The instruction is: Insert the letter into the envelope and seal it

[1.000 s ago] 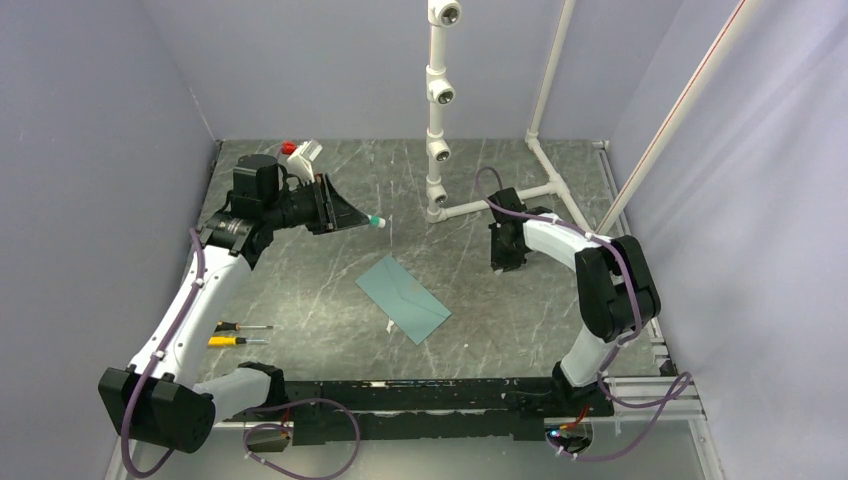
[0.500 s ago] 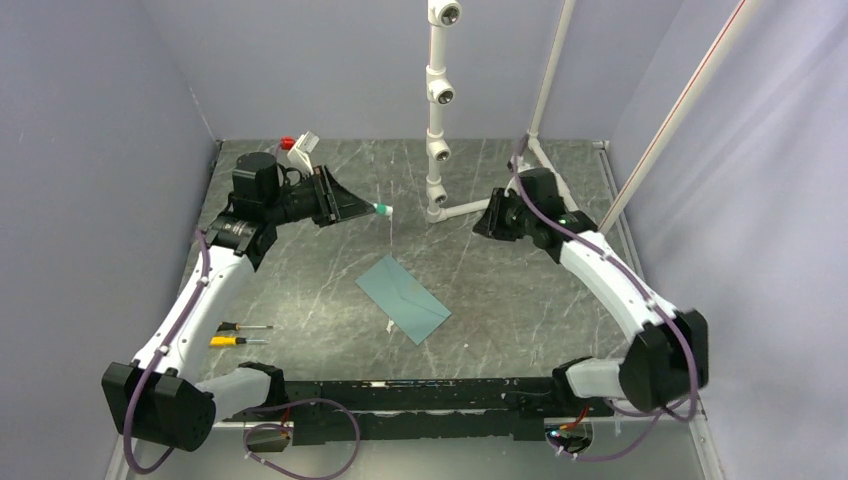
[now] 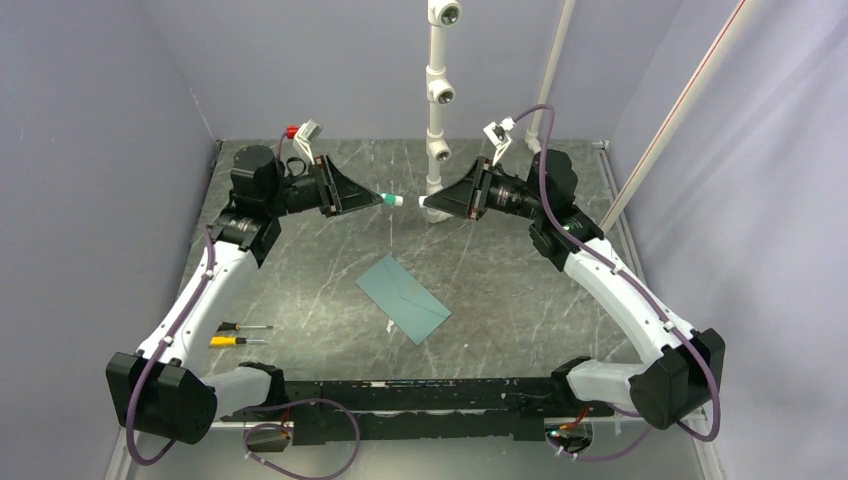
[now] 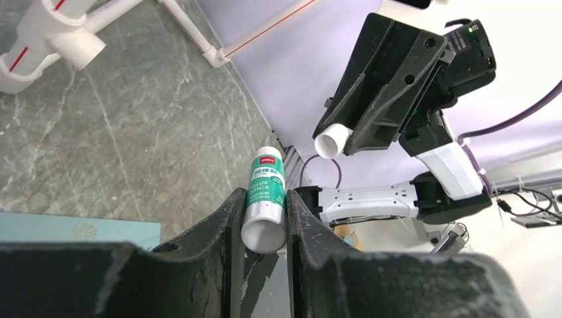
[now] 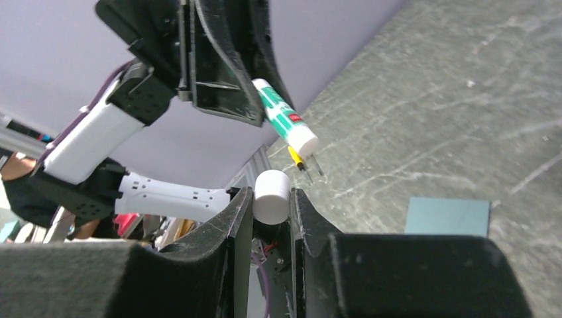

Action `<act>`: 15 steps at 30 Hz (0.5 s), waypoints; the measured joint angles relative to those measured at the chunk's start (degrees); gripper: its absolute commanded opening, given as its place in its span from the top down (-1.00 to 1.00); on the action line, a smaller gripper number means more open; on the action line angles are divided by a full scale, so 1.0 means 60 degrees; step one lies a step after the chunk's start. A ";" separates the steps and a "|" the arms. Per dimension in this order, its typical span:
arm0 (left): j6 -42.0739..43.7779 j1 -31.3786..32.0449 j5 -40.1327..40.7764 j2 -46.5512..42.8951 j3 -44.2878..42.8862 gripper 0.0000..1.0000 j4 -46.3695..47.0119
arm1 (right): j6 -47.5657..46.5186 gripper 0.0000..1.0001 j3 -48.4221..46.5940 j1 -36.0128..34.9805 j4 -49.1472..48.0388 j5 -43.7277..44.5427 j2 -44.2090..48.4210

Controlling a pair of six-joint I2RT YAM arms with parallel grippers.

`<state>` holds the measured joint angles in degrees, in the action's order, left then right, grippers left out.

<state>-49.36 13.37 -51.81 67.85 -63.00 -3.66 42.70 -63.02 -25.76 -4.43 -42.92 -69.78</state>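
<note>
The teal envelope (image 3: 403,299) lies flat on the table with its flap down; it also shows in the left wrist view (image 4: 79,228) and the right wrist view (image 5: 447,216). The letter is out of view. My left gripper (image 3: 375,199) (image 4: 263,197) is shut on a green-and-white glue stick (image 3: 390,200) (image 4: 266,192), held level above the table. My right gripper (image 3: 432,202) (image 5: 272,197) is shut on a white cap (image 5: 272,195) (image 4: 331,139). It faces the glue stick's tip (image 5: 301,139) with a small gap between them.
Two screwdrivers (image 3: 240,333) lie at the left front of the table. A white pipe stand (image 3: 437,100) rises at the back centre, just behind the two grippers. Purple walls enclose the left, back and right sides.
My right arm has risen from the table and swung left, its gripper now level and facing the left one. My left gripper has moved slightly up and right with the glue stick.
</note>
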 measured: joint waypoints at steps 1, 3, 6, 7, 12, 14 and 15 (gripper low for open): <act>-0.0011 0.0022 -0.0036 0.0000 0.0000 0.95 0.0087 | -0.0004 1.00 -0.0113 -0.0080 -0.0095 -0.0106 -0.0069; -0.0051 0.0073 -0.0153 0.0000 0.0000 0.95 0.0302 | -0.0080 1.00 -0.0364 -0.0328 -0.0211 -0.0251 -0.0219; -0.0080 0.0138 -0.0262 -0.0004 0.0000 0.95 0.0492 | -0.0328 1.00 -0.0721 -0.0634 -0.0171 -0.0313 -0.0452; -0.0080 0.0149 -0.0295 -0.0004 0.0000 0.95 0.0521 | -0.0419 1.00 -0.0816 -0.0707 -0.0127 -0.0324 -0.0514; -0.0069 0.0171 -0.0393 -0.0069 0.0073 0.95 0.0583 | -0.0994 1.00 -0.1191 -0.0896 0.0444 -0.0142 -0.0729; -0.0062 0.0178 -0.0393 -0.0106 0.0127 0.95 0.0590 | -0.1286 1.00 -0.1315 -0.0925 0.0852 0.0018 -0.0765; -0.0062 0.0178 -0.0397 -0.0109 0.0142 0.95 0.0590 | -0.1417 1.00 -0.1362 -0.0936 0.1027 0.0120 -0.0769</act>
<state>-49.74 14.44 -54.19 67.20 -62.15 -0.12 34.20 -71.20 -31.38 1.74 -42.19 -74.39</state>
